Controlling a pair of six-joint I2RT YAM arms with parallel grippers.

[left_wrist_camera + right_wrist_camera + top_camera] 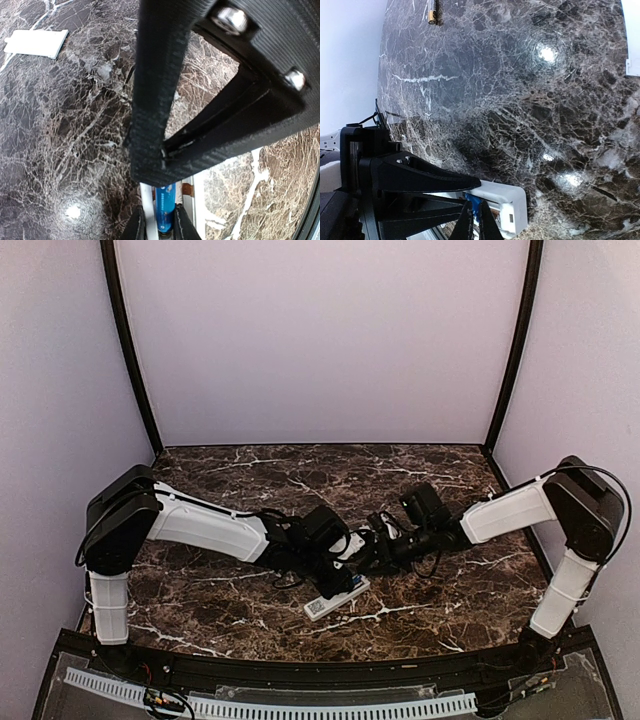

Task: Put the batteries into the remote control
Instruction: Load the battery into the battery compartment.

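The white remote control (328, 604) lies near the table's front middle, its battery bay facing up. In the left wrist view, my left gripper (159, 208) is shut on a blue battery (165, 197) that lies lengthwise in the bay between the remote's white walls (148, 200). My right gripper (476, 204) comes in from the right with its jaws shut. Its tips rest on the blue battery's (472, 198) end at the remote's (512, 200) short edge. A dull tan battery (434, 15) lies loose far off on the marble.
A flat white cover plate (35, 43) lies on the dark marble away from the remote, also showing as the plate (632, 37) at the right wrist view's edge. Both arms meet at the remote, the right fingertips close to the left jaws.
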